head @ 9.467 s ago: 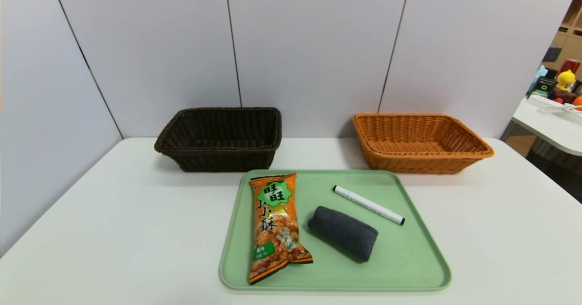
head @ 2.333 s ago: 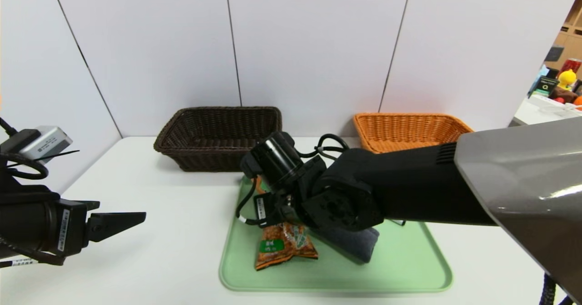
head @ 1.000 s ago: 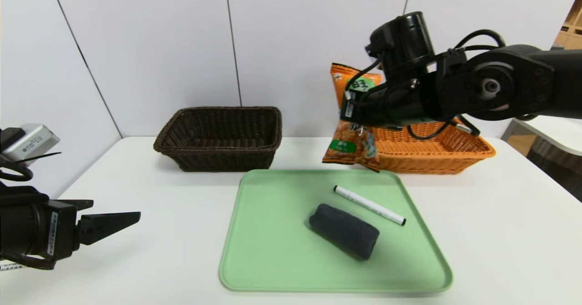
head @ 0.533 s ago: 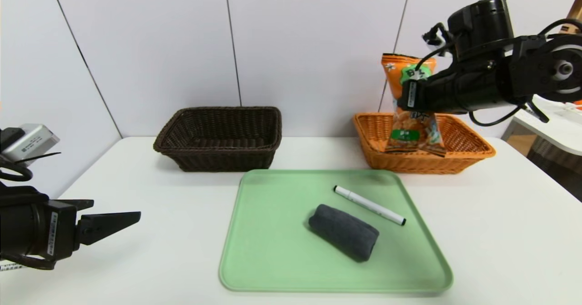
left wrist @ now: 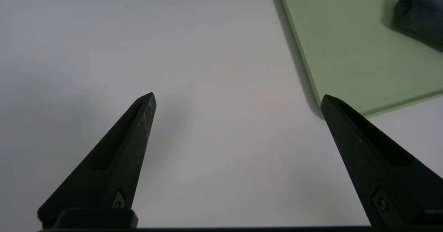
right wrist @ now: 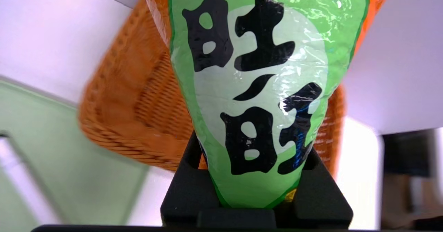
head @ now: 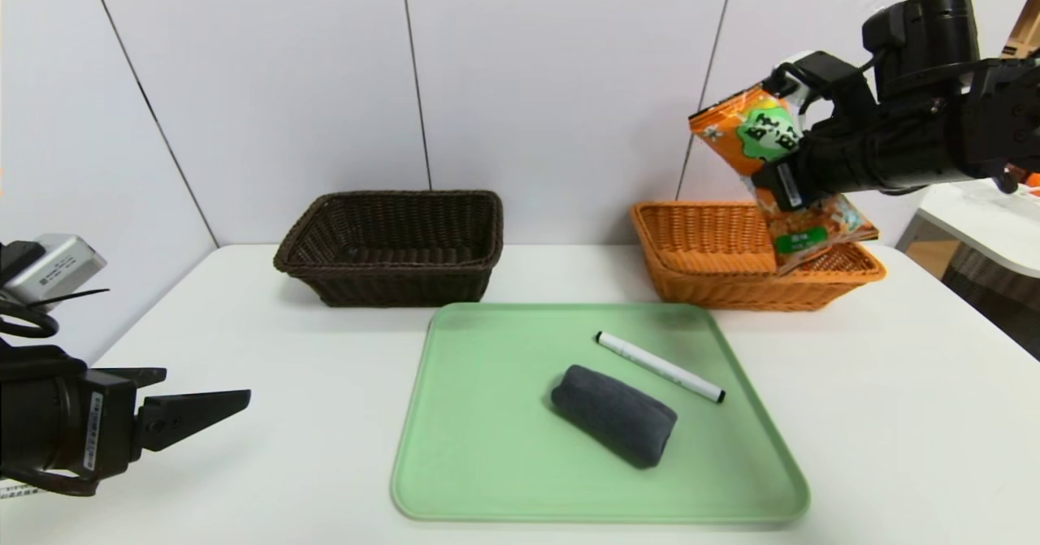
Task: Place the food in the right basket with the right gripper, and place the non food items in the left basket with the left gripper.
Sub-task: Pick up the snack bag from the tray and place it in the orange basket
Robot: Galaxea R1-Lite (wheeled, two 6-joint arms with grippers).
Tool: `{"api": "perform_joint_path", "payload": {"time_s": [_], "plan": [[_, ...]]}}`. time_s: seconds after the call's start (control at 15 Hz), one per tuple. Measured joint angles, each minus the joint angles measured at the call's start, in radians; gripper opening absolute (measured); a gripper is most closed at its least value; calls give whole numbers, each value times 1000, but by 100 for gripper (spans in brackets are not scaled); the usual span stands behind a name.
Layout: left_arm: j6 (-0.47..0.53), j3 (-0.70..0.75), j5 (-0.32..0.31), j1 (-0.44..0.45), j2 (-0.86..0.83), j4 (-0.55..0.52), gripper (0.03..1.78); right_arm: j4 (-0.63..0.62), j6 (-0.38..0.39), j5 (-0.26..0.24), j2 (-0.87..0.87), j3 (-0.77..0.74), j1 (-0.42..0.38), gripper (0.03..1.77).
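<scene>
- We see a white bench (head: 244, 326) backed by pale grey wall panels, with a flat green tray (head: 487, 447) at its middle front.
- Our right gripper (head: 784, 179) is raised above the far right of the bench, its jaws closed on the snack bag (head: 760, 135), pinching it across the middle.
- The bag is glossy, crinkled orange film with a green label and black characters; it hangs tilted, its lower end over the right basket (head: 707, 240) and just above the rim.
- In the right wrist view the bag's (right wrist: 263, 86) green label fills the frame, squeezed between the black jaws, with the orange weave of the right basket (right wrist: 138, 97) behind it.
- Our left gripper (head: 195, 407) hovers over the bench at the front left, well apart from the tray; its pointed black jaws stand wide open and hold nothing, as the left wrist view (left wrist: 238, 100) shows.
- The rolled cloth (head: 613, 415), dark grey and soft, lies on the tray; the slim white marker (head: 658, 366) lies slantwise just beside it, not touching.
- The left basket (head: 390, 244), dark brown woven wicker, rectangular, stands behind the tray to the left.
</scene>
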Motion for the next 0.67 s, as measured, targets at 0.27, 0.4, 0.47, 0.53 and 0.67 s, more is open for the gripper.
{"api": "perform_joint_path", "payload": {"time_s": [0.27,0.4,0.47,0.53,0.67], "plan": [[0,3,1,0,-5,0,169,-13,-278,5,5,-9,-66,42],[0,5,3,0,-6,0,169,-14,-398,3,18,-16,-79,42],[0,6,3,0,-6,-1,169,-14,-446,3,25,-21,-81,42],[0,8,3,0,-6,-1,169,-15,-484,3,37,-31,-82,42],[1,19,4,-1,-5,-5,169,-16,-534,3,71,-69,-84,42]]}}
